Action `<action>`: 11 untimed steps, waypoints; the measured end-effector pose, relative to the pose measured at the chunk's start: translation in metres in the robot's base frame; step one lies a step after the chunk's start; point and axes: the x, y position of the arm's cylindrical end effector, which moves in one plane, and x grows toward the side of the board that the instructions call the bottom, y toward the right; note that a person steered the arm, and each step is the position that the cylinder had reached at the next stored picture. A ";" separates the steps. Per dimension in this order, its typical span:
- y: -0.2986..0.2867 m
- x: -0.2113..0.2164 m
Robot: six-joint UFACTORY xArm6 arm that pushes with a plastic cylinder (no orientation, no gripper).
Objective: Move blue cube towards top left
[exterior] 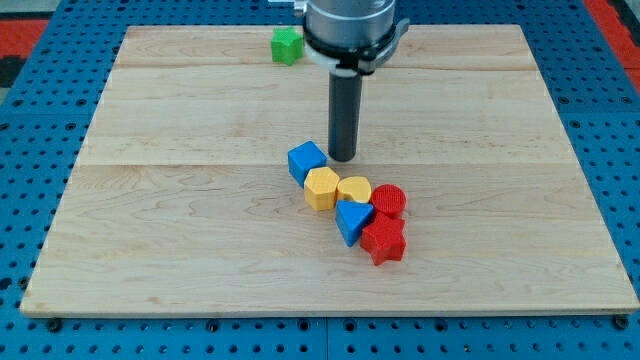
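Barely begun: blue cube (306,161) near board centre, touching the yellow hexagonal block (322,188) at its 5 o'clock, far from the top-left corner, with my tip (343,158) just beside it at 3 o'clock, bare rod, no jaws, nothing held.

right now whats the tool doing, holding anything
No grasping tool: my tip is a bare rod holding nothing, down on the table just right of the blue cube, touching or nearly so.

The arm's housing (350,25) above the rod is cut off by the view's top; the red cylinder (389,201) partly hides behind the red star block (383,241).
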 end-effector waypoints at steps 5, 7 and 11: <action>-0.141 0.088; -0.218 0.013; -0.235 -0.120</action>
